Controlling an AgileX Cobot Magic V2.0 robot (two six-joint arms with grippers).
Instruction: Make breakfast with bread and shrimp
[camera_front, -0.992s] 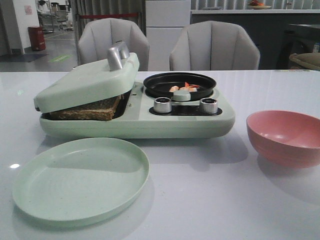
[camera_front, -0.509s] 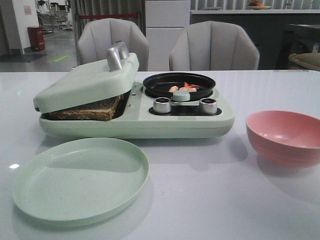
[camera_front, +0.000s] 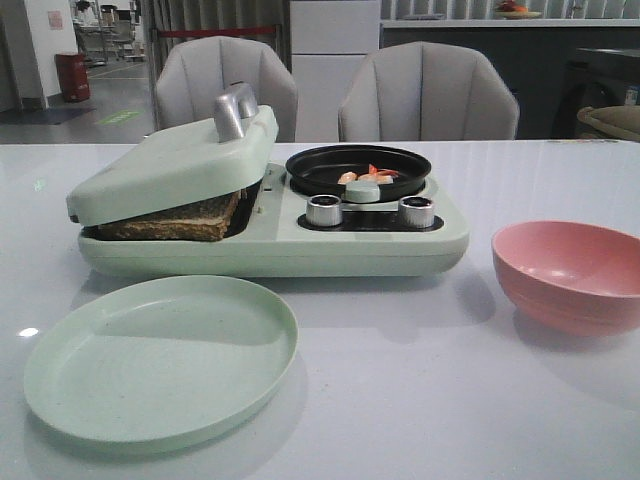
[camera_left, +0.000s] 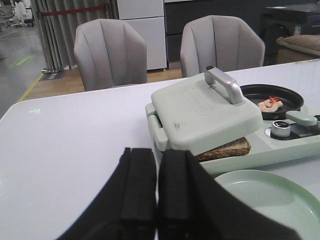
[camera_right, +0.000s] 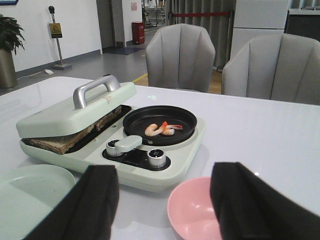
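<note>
Taking the pale green breakfast maker (camera_front: 275, 235) as the landmark, the nearest thing is the empty green plate (camera_front: 160, 358), lying on the white worktop (camera_front: 420, 380) just in front of the maker's left half. To the maker's right and slightly nearer sits the empty pink bowl (camera_front: 570, 272), apart from it.

The left gripper (camera_left: 156, 187) hangs on the near-left side of the maker with its two black fingers (camera_left: 137, 185) pressed together and nothing between them. The right gripper (camera_right: 165, 200) hangs in front of the maker with its fingers (camera_right: 97, 197) spread wide apart short of the bowl, holding nothing.

In the maker's left half, the bread (camera_front: 180, 220) lies under the hinged lid (camera_front: 175, 165), which rests tilted on it, silver handle (camera_front: 235, 108) on top. Two knobs (camera_front: 325, 210) sit on the right half's front. Behind them the shrimp (camera_front: 366, 176) lie in the black pan (camera_front: 358, 168).

Beyond the maker stand two grey chairs (camera_front: 428, 92).
</note>
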